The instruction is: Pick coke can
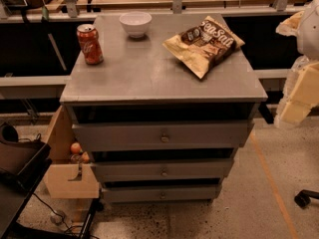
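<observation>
The coke can (pixel 89 44) is a red can with white script and a silver top. It stands upright near the left edge of the grey cabinet top (pixel 144 73), left of the white bowl. My gripper (pixel 298 99) shows as pale cream and white parts at the right edge of the view. It hangs beside the cabinet's right side, above the level of the top, far from the can. Nothing is seen in it.
A white bowl (pixel 135 23) stands at the back of the top. A sea salt chip bag (pixel 204 44) lies at the back right. The cabinet has three drawers (pixel 163 137). A wooden box (pixel 70 176) sits low at the left.
</observation>
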`<state>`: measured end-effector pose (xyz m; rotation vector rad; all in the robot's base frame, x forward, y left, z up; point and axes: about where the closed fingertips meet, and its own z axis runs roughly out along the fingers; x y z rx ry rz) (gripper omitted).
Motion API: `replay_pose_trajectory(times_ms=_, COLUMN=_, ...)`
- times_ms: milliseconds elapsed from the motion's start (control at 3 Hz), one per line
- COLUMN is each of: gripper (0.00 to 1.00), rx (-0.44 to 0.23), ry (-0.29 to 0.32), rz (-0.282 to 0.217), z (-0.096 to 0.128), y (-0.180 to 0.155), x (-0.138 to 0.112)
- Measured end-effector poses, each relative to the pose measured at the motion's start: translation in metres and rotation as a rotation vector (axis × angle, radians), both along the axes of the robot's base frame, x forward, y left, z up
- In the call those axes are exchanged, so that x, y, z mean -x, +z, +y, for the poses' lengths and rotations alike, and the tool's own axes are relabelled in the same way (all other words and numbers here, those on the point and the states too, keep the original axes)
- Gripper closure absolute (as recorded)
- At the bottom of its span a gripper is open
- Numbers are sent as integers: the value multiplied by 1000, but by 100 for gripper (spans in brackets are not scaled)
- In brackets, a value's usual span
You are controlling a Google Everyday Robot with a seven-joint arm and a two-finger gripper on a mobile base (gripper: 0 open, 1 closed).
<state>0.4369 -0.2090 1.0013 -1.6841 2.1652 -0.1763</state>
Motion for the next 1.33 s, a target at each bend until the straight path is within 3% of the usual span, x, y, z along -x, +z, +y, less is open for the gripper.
replay_pose_trajectory(times_ms=333, gripper=0, rx=-3, ry=0, rz=-4, z=1, y=1, x=0)
replay_pose_trajectory(times_ms=667, gripper=0, rx=-78, ry=0, rz=-39, z=6, y=4, x=-15)
replay_pose_trajectory(times_ms=1000, gripper=0, rx=-225, ry=4, rz=-96, z=11, y=4, x=-40)
replay_pose_trajectory(times_ms=1333, gripper=0, rx=-451, ry=1, rz=-164, z=34, y=4, x=-73)
